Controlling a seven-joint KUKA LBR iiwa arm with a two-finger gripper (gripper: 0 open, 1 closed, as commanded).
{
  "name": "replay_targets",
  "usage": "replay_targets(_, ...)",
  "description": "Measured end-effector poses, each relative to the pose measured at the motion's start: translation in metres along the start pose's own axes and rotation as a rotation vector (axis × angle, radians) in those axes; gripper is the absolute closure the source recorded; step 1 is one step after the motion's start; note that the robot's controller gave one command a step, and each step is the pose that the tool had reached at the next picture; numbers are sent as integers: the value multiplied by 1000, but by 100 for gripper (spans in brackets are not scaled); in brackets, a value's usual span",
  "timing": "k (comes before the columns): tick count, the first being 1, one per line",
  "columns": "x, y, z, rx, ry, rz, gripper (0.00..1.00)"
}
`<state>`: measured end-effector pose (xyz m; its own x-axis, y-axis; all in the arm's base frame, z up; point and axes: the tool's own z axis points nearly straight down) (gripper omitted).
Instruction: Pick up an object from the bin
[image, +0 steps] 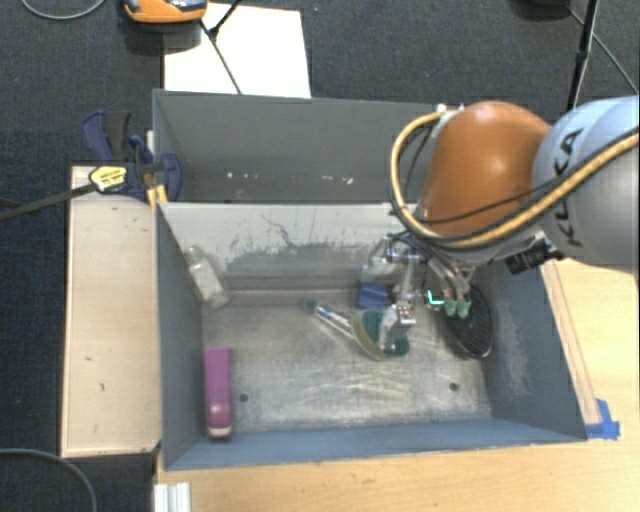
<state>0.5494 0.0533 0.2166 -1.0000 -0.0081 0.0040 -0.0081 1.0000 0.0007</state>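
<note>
Just under the fingers, grip state indiscernible, a teal round dish, mid-right in the bin

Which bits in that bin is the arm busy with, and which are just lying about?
Job in hand: gripper; teal round thing beneath it, mid-bin.
Lying about: purple block, lower left; clear block, upper left; black oval, right; blue piece and pen-like stick beside the teal thing.

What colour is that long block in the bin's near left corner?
The block is magenta; camera view.
</note>
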Motion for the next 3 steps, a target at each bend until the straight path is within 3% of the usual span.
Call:
replay_targets(1, -6, -26, 132, -1, -8, 134, 0)
replay_targets(2, -6, -27, 134, -1, -6, 137, 100)
replay_targets(3, -13, -42, -12, -1, -15, 134, 100)
